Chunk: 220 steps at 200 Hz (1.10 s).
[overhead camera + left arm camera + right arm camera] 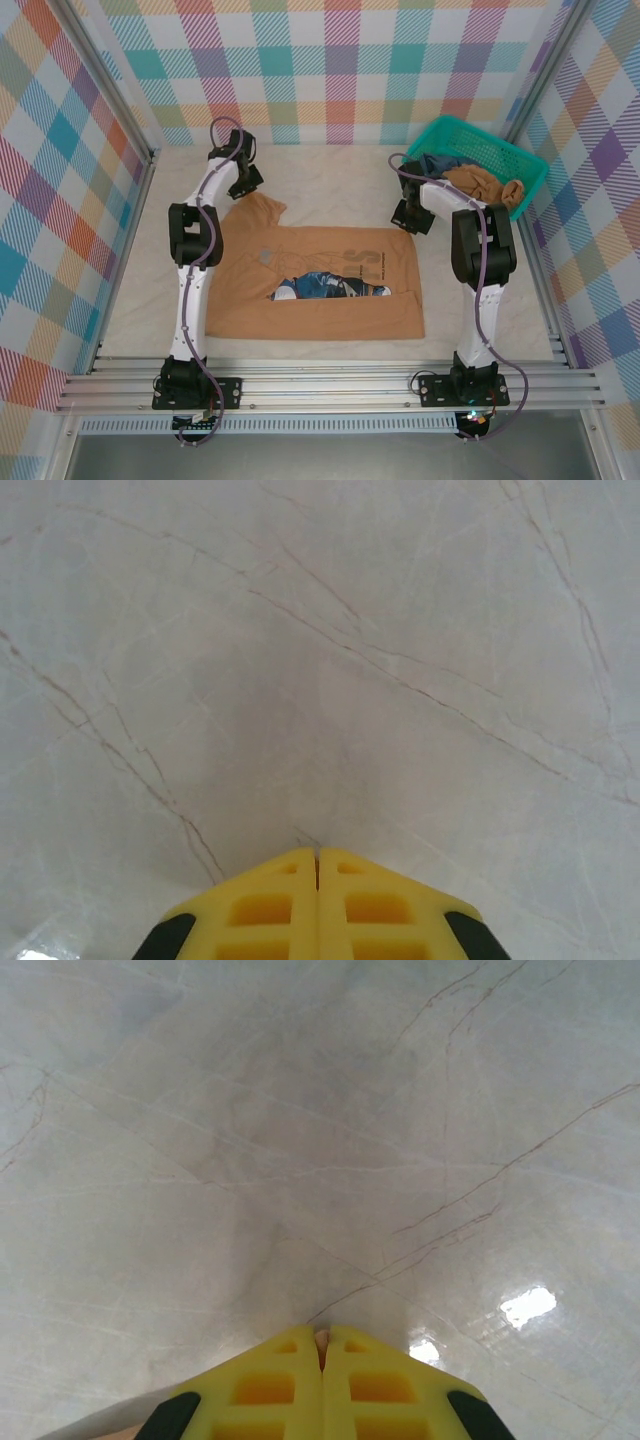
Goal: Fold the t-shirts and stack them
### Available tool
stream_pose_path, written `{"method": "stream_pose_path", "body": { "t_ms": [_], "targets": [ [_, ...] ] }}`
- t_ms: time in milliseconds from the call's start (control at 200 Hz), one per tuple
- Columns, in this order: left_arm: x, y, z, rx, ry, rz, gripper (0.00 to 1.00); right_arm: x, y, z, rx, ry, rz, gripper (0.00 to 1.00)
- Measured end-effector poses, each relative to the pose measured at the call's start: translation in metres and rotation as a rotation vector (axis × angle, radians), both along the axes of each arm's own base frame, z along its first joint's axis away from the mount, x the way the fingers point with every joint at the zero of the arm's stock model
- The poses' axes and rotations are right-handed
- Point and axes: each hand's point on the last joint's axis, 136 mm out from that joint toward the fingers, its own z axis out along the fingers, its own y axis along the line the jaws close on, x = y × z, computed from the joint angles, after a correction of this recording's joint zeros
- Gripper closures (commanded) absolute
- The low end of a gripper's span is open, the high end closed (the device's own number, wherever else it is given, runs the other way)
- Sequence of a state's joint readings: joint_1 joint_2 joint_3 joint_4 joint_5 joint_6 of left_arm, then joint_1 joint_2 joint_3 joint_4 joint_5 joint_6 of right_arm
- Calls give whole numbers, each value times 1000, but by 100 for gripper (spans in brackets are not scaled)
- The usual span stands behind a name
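A tan-brown t-shirt lies spread on the pale marble table, its near part folded over. A blue and white cartoon print shows in the gap of the fold. My left gripper is at the shirt's far left sleeve; in the left wrist view its yellow fingers are pressed together with a thin edge of the tan sleeve between them. My right gripper sits at the shirt's far right corner. In the right wrist view its tips pinch a thin sliver of tan cloth.
A teal mesh basket stands at the back right and holds a crumpled tan shirt and a dark garment. Metal rails run along the near edge, and checkered walls close in the table.
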State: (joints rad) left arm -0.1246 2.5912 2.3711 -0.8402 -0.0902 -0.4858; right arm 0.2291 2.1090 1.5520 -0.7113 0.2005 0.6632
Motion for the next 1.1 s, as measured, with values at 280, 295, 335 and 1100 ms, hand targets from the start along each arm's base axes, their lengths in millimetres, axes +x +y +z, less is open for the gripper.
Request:
{"method": "stream_pose_path", "body": {
  "t_ms": [280, 295, 335, 1100],
  "targets": [
    [-25, -17, 15, 33, 55, -29, 100, -6, 13, 11, 72, -26, 74, 100],
    [-29, -17, 18, 37, 60, -30, 100, -6, 13, 13, 75, -30, 79, 100],
    [-39, -18, 29, 40, 68, -29, 100, -6, 15, 17, 81, -36, 92, 100],
    [-316, 27, 118, 16, 149, 42, 100, -111, -1, 40, 101, 10, 179, 100]
  ]
}}
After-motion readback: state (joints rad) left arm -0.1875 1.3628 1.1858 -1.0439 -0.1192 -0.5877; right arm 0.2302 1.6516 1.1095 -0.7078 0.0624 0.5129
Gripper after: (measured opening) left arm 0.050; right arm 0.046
